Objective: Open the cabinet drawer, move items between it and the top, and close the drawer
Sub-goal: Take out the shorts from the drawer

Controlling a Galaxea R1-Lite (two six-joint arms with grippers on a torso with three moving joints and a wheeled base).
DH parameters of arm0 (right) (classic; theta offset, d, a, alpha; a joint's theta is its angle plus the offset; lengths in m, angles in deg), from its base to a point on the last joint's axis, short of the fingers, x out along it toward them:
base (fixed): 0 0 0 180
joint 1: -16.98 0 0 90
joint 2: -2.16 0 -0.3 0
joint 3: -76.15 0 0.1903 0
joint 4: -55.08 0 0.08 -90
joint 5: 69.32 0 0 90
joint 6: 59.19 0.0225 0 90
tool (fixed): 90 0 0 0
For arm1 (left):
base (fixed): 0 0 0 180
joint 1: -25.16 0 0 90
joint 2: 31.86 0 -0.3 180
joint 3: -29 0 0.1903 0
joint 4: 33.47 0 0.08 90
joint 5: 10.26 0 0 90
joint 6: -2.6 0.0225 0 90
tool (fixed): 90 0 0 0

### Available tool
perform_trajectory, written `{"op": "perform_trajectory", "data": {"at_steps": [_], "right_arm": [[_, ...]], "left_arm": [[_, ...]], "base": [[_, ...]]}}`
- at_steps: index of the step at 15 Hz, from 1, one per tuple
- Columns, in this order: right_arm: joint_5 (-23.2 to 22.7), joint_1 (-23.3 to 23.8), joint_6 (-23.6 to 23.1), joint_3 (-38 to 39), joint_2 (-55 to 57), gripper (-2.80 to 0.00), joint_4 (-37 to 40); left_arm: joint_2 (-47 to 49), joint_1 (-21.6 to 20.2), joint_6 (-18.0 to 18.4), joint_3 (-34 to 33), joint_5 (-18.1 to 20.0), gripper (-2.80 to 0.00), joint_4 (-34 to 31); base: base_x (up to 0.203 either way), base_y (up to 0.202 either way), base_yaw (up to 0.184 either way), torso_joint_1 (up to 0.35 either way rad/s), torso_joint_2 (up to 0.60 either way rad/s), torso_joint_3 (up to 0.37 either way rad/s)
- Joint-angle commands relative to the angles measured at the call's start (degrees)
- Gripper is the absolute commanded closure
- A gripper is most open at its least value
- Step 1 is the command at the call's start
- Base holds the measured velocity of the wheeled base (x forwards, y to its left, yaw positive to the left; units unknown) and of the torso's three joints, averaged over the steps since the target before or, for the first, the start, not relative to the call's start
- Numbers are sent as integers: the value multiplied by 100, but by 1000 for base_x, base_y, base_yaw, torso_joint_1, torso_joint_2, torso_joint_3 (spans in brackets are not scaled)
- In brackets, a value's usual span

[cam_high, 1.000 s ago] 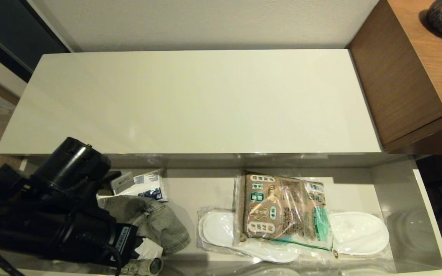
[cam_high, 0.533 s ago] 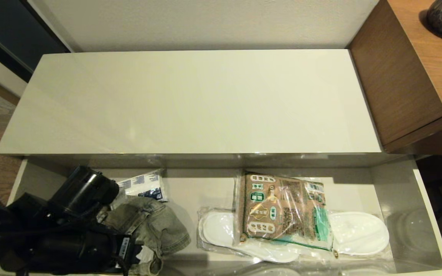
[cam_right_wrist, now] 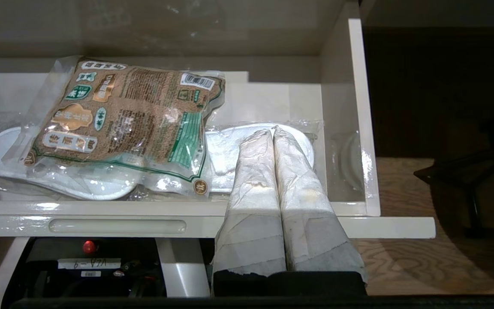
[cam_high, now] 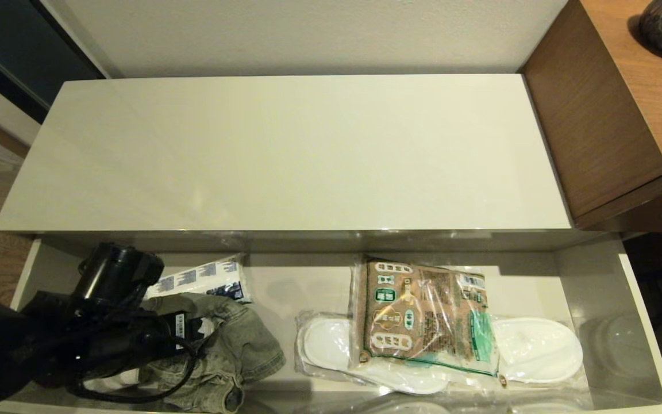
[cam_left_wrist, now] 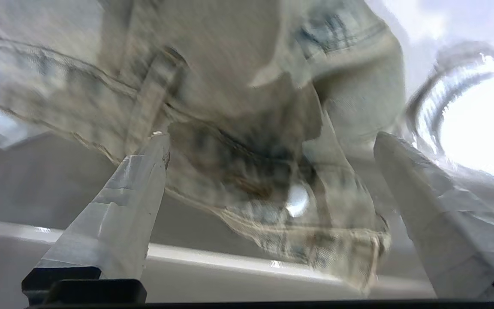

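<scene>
Cream cabinet top (cam_high: 285, 149) lies bare; below, in the open drawer (cam_high: 641, 322), the left hand (cam_left_wrist: 268, 141) has dropped lower, fingers apart around the denim garment (cam_high: 233, 339), ready to grasp.

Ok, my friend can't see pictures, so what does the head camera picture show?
An open cabinet drawer holds a grey-green denim garment at its left end, where the robot's left arm reaches down onto it. Beside it lie wrapped white slippers under a brown packet. The cream cabinet top is behind it.
</scene>
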Motion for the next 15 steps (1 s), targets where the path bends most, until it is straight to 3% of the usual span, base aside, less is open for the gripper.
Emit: {"op": "perform_trajectory", "data": {"at_steps": [1, 3, 6, 9, 13, 15], "right_arm": [[-1, 0, -3, 1, 8, 0, 2], [-1, 0, -3, 1, 8, 0, 2], [-1, 0, -3, 1, 8, 0, -3], [-1, 0, -3, 1, 8, 0, 2], [-1, 0, -3, 1, 8, 0, 2], [-1, 0, -3, 1, 8, 0, 2]], "left_arm": [[360, -550, 78, 300, 16, -280, 151], [728, -940, 347, 506, 0, -280, 263], [923, -1150, 370, 499, -67, -280, 303], [1382, -1529, 385, 409, -19, -280, 938], [1813, -1684, 394, 371, 43, -280, 1098], [2031, -1706, 366, 214, 102, -280, 1543]], "base": [[0, 0, 0, 0, 0, 0], [0, 0, 0, 0, 0, 0], [0, 0, 0, 0, 0, 0], [0, 0, 0, 0, 0, 0], [0, 0, 0, 0, 0, 0], [0, 0, 0, 0, 0, 0]]}}
